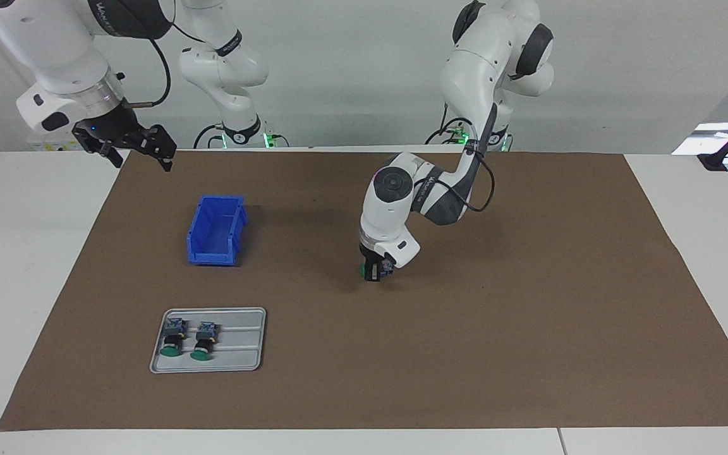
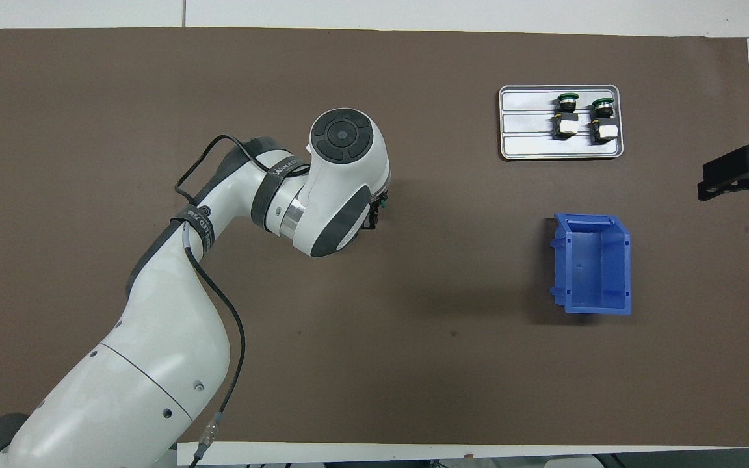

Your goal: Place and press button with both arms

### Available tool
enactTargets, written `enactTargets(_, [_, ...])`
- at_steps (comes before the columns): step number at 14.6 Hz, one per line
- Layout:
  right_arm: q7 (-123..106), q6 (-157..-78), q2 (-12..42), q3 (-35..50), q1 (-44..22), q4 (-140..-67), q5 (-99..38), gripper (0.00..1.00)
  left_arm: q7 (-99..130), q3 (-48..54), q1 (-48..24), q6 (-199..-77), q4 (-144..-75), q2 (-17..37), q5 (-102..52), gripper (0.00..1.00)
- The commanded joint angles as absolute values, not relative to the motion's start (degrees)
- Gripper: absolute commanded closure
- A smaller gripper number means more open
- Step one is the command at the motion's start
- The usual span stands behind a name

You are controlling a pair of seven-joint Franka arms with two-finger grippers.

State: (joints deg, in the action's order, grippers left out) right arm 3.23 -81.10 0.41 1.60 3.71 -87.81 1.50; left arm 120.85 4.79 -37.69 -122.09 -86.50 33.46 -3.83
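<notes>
Left tool (image 1: 373, 270) is down low over the brown mat (image 1: 528, 328), mid-desk, pinching the button (image 1: 364, 271). Green cap pokes out of the tool on the side toward the right arm's end of the desk; blue-grey terminal block shows on the opposite side of the fingers. So the button sits sideways between the fingers, not upright. From overhead the wrist covers nearly all of it; only a sliver of green shows at the tool's edge (image 2: 380, 204). Can't tell whether the button is touching the mat or just above it.

Landmark is the blue bin (image 1: 216, 230). The held button is well apart from the bin, toward the left arm's end of the desk, and slightly farther from the robots than the bin.

Right tool (image 1: 139, 144) hangs in the air over the mat's edge, slightly farther from the robots than the bin, fingers spread, nothing in them. That arm waits.

Grey tray (image 1: 237, 354) lies farther from the robots than the bin, near it. Two spare buttons (image 1: 172, 335) (image 1: 204, 339) lie on their sides in the tray, side by side, green caps pointing away from the robots.

Bin is open-topped; nothing visible inside.
</notes>
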Motion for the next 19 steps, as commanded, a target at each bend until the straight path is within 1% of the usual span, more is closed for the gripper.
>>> enactTargets(1, [2.29,-81.30,-0.97,1.58,3.78,-89.38,1.58,0.02,115.59,4.48,-35.25,-119.27,-91.21,27.35,-4.48,1.00])
enactTargets(3, [2.29,-81.30,-0.97,1.58,3.78,-89.38,1.58,0.02,111.39,4.83,-31.57,-120.67,-96.22,22.61,-8.50,1.00])
enactTargets(5, [2.29,-81.30,-0.97,1.58,3.78,-89.38,1.58,0.02,100.69,4.40,-30.24,-121.90,-102.18,17.25,-19.45,1.00])
enactTargets(7, [2.29,-81.30,-0.97,1.58,3.78,-89.38,1.58,0.02,97.48,4.48,-28.13,-124.35,-106.76,14.34,-22.05,1.00])
enactTargets(10, [2.29,-81.30,-0.97,1.58,3.78,-89.38,1.58,0.02,97.04,4.57,-27.86,-128.66,-109.59,13.63,-25.38,1.00])
enactTargets(12, [2.29,-81.30,-0.97,1.58,3.78,-89.38,1.58,0.02,93.36,4.48,-26.99,-129.11,-110.47,13.19,-32.30,1.00])
enactTargets(19, [2.29,-81.30,-0.97,1.58,3.78,-89.38,1.58,0.02,74.20,4.48,-23.82,-131.48,-118.46,9.76,-53.85,1.00])
